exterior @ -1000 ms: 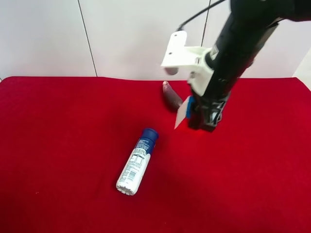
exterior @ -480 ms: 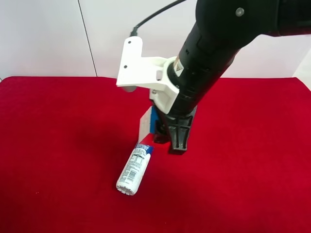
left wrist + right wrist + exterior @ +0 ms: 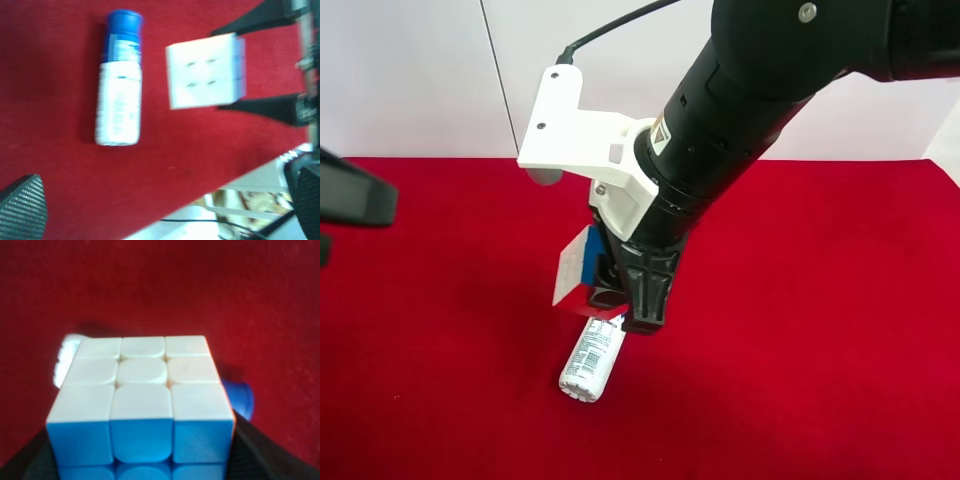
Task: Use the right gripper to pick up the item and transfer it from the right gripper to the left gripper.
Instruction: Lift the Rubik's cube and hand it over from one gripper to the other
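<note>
A Rubik's cube [image 3: 576, 268] with white, blue and red faces is held in my right gripper [image 3: 612, 300], above the red cloth and over the cap end of a lying bottle. In the right wrist view the cube [image 3: 142, 400] fills the frame between the two black fingers [image 3: 30, 462]. In the left wrist view the cube [image 3: 205, 70] shows its white face, clamped between the right gripper's fingers [image 3: 265, 107]. My left gripper [image 3: 165, 200] is open and empty. The left arm [image 3: 350, 195] shows at the exterior view's left edge.
A white bottle with a blue cap [image 3: 592, 358] lies on the red tablecloth [image 3: 440, 300], partly under the cube; it also shows in the left wrist view [image 3: 119, 102]. A white wall [image 3: 420, 70] stands behind the table.
The right arm carried the cube toward the exterior view's left and forward, now over the bottle's cap. The left arm has come into view at the left edge.
</note>
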{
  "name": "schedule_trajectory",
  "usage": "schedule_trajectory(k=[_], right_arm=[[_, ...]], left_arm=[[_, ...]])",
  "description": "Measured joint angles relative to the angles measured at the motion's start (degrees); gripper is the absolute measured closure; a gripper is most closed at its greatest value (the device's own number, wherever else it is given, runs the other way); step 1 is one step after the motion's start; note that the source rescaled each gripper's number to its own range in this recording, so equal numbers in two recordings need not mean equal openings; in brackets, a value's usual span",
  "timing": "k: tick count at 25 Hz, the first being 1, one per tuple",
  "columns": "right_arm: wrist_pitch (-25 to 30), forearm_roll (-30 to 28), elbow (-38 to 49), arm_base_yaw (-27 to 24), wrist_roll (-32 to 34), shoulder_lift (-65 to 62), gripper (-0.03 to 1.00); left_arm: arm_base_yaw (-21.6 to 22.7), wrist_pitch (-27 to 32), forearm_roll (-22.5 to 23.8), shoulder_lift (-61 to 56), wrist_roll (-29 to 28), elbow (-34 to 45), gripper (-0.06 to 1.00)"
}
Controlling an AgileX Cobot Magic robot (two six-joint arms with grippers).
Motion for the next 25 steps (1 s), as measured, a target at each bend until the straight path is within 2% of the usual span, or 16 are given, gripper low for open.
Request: schedule_trajectory(k=[4, 7, 17, 25], right_arm=[[-2.18, 4.32, 0.00, 0.00, -3.02, -0.04, 0.97], [-3.22, 6.24, -0.39, 0.00, -3.96, -0.04, 0.97], [-3.47, 8.34, -4.39, 0.23, -4.38, -0.04, 0.97], [-4.24, 8.76, -4.39, 4.01, -5.89, -0.04, 0.97]], left_arm=[[-0.19, 0.37, -1.63, 3.12, 0.59, -1.21, -0.06], [-2.47, 0.50, -2.38, 4.65, 0.75, -1.78, -0.06], [-3.30, -0.28, -2.94, 8.43, 1.04, -1.83, -0.06], [-3.30, -1.76, -5.90, 12.40, 3.96, -2.36, -0.06]])
